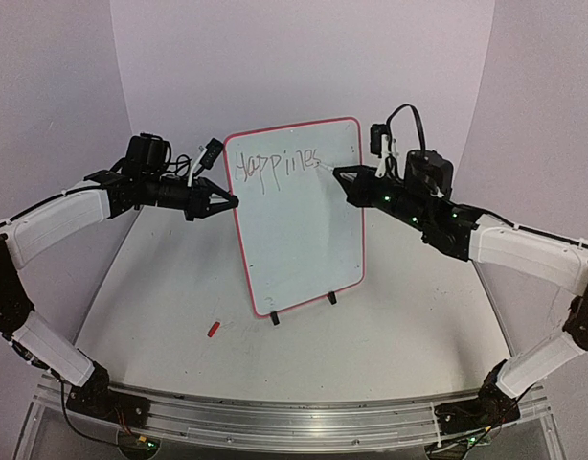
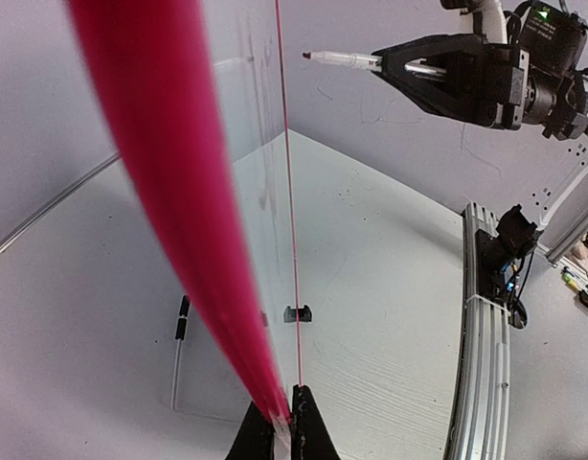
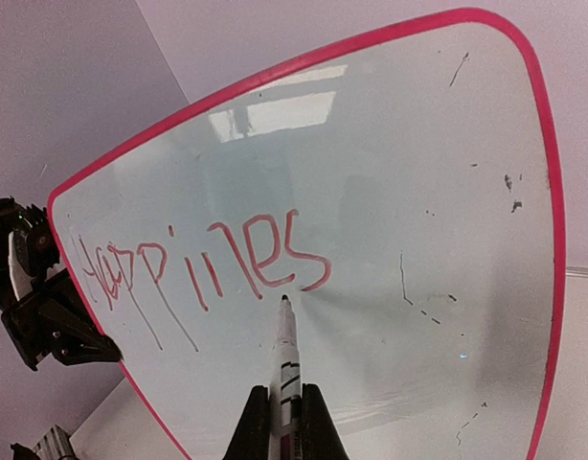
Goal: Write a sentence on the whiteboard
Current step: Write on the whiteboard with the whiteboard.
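The whiteboard (image 1: 299,230), white with a red-pink rim, stands upright on black clips in mid-table. Its top line carries the sentence (image 1: 275,163) as far as "Happines", in reddish strokes (image 3: 237,262). My right gripper (image 3: 286,391) is shut on a white marker (image 3: 287,355), whose tip sits just under the last "s"; I cannot tell whether it touches the whiteboard (image 3: 390,192). My left gripper (image 2: 280,402) is shut on the board's left edge, whose red rim (image 2: 169,192) runs up the left wrist view. From above, the left gripper (image 1: 234,201) and right gripper (image 1: 340,174) flank the board.
A small red cap (image 1: 214,329) lies on the table in front of the board's left corner. A black stand clip (image 2: 297,313) shows at the board's foot. The aluminium rail (image 1: 294,412) with both arm bases runs along the near edge. Purple walls enclose the table.
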Robot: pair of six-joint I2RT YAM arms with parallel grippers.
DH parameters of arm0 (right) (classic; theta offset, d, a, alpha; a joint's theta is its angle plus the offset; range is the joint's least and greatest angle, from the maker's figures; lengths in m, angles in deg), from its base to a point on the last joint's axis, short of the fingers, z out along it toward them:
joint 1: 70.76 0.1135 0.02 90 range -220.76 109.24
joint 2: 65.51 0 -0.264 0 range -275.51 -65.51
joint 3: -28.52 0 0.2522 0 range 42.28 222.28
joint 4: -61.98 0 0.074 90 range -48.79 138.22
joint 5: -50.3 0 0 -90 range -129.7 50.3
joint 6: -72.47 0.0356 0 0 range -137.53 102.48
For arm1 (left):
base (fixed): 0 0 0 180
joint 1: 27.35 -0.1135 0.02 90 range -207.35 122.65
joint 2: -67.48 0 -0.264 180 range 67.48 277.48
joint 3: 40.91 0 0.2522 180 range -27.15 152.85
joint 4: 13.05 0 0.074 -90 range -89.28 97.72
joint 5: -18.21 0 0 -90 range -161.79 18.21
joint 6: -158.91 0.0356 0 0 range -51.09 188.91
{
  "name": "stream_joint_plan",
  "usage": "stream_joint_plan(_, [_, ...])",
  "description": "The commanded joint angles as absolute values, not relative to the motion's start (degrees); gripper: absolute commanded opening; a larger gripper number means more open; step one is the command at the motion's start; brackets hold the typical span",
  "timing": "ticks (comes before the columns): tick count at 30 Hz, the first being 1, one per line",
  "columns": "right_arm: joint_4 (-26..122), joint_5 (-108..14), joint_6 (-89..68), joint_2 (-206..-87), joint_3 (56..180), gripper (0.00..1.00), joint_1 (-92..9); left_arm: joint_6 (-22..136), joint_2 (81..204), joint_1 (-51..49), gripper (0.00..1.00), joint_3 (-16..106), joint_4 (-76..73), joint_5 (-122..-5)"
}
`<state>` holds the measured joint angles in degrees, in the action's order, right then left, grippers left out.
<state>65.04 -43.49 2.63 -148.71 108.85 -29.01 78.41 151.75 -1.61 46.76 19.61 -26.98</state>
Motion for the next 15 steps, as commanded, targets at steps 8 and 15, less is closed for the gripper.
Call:
stream_joint_plan(8, [69.2,-36.6,-1.0,-149.2,113.0,0.00,-29.2,83.3,153.7,0.0,0.00,45.6,29.6,-29.1])
stream_joint_plan(15, [69.4,-35.8,-2.2,-151.1,114.8,0.00,-29.2,83.3,153.8,0.1,0.00,45.6,29.5,-29.0])
